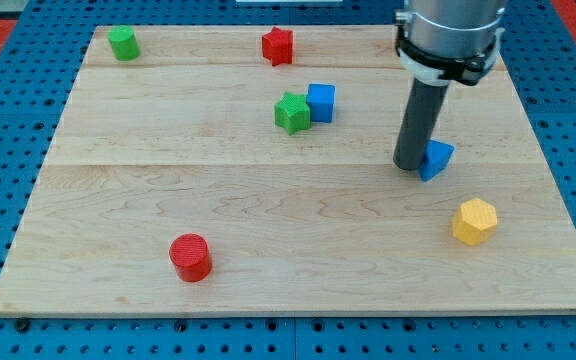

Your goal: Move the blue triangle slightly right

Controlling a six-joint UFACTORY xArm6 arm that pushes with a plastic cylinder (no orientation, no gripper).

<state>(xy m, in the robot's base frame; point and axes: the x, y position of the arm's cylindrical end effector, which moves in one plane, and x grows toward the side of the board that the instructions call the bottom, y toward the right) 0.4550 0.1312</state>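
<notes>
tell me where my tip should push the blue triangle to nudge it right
Push its face on the view's left. My tip already sits there, against the blue triangle. Its point seems to aim toward the view's right, so the left side is the broader face; a centred push should slide it without turning.

Pale wood-grain surface (268, 210), blue triangle (436, 158), blue cube (321, 102), green star (291, 113), green block (123, 43) perhaps a cylinder, red star (278, 46), red cylinder (191, 257), yellow hexagon (474, 221), dark rod, blue pegboard surround (8, 180).
</notes>
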